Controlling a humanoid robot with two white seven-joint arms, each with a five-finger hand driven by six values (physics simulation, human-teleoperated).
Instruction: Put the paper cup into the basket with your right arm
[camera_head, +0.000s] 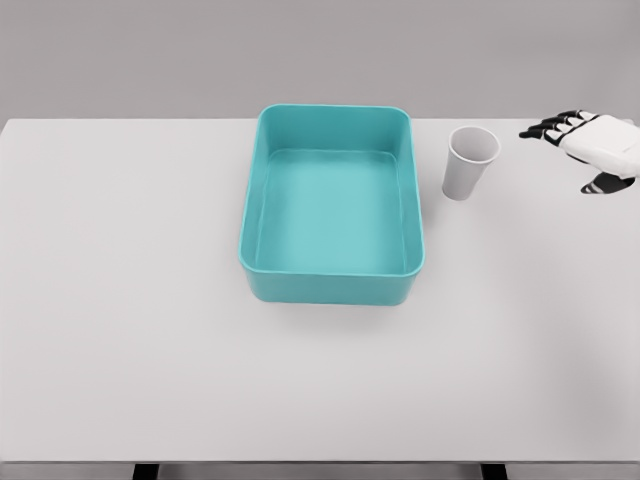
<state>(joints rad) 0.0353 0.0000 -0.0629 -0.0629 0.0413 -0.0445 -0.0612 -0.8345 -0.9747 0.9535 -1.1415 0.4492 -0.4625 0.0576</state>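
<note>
Head view: a pale grey table (150, 350) fills most of the picture, its far edge running straight across the upper part, with a plain grey wall behind it. Two dark supports show under the near edge.

The cup (469, 163) stands upright on the table right of the basket and apart from it, near the basket's far right corner. Its long axis is vertical, the open mouth up and wider than the base. It is white, and nothing shows inside it.

The basket (332, 282) is a teal rectangular tub with rounded corners, sitting at the middle of the table with its long side running away from the camera. Its floor is bare.

The right hand (596, 150) comes in at the right edge, level with the cup and to its right, not touching it. Its dark fingers (548, 128) are spread toward the cup, released and holding nothing.
</note>
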